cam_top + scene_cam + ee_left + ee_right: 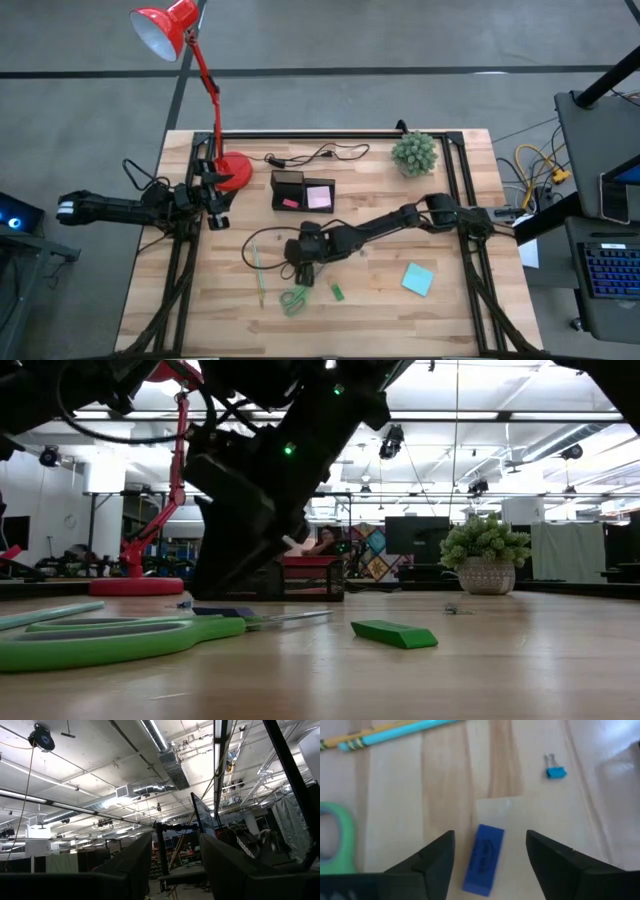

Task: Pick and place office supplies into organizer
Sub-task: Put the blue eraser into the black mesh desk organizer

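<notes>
Your table [440, 320] carries clutter at the far edge: a red lamp [170, 30] with its round base near the left arm, a black cable [315, 155] trailing beside it, a small potted plant [414, 152] toward the far right. The organizer [303, 191] sits just past mid-table, a pink pad in one compartment. Nearer you: green scissors [293, 299] and a thin pencil [257, 272] to their left, a small green piece [337, 291] to their right, a teal sticky pad [417, 279] well apart on the right side. Your right pincer [490, 851] hangs low over the table just beyond the scissors, its fingers spread wide, pinching nothing. A blue eraser [484, 859] lies flat on the wood directly between those fingers, touching neither; a tiny blue binder clip [555, 771] lies a little beyond, and the scissor handle sits off to one side. Nothing blocks the eraser. Your left pincer [213, 195] waits by the lamp base, fingers [130, 870] spread, empty, pointing up into the room.
</notes>
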You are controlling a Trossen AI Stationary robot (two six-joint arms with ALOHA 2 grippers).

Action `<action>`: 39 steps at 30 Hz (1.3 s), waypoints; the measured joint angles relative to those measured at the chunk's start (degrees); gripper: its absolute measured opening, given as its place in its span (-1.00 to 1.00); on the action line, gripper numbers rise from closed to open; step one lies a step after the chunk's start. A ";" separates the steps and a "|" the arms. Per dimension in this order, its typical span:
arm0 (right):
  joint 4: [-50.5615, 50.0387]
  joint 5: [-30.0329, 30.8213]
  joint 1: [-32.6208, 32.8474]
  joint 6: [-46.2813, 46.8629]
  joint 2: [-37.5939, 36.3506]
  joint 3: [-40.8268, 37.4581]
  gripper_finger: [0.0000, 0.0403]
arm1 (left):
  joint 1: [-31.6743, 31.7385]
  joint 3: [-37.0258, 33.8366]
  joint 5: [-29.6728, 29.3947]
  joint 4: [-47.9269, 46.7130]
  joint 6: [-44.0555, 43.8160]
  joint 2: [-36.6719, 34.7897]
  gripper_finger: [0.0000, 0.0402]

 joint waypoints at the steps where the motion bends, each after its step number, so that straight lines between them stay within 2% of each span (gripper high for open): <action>1: -0.32 0.00 -0.08 0.08 0.00 -0.01 0.19 | 0.00 0.00 0.02 0.04 0.00 -0.04 -0.23; 3: -0.51 -0.39 -0.14 0.18 0.02 -0.10 0.22 | 0.00 0.00 0.07 0.06 0.00 0.02 -0.23; 7: -0.30 -5.73 -0.23 -0.22 0.65 -0.09 0.21 | 0.00 0.00 0.06 0.04 0.00 -0.09 -0.23; 19: -2.88 -6.20 -0.62 -0.67 3.15 0.34 0.02 | 0.00 0.00 0.00 0.01 0.00 -0.24 -0.23; 23: -3.38 -6.44 -0.71 -0.85 3.02 0.28 -0.13 | 0.00 0.00 -0.02 0.02 0.00 -0.24 -0.23; 32: -4.75 -8.01 -1.13 -2.14 2.93 0.21 -0.64 | 0.00 0.00 -0.02 0.00 0.00 -0.24 -0.23; 35: -4.87 -7.96 -1.11 -2.22 2.75 0.19 -0.72 | 0.00 0.00 -0.02 0.00 0.00 -0.24 -0.23; 39: -4.95 -7.96 -1.08 -2.23 2.03 0.13 -0.74 | 0.00 0.00 -0.02 0.00 0.00 -0.24 -0.23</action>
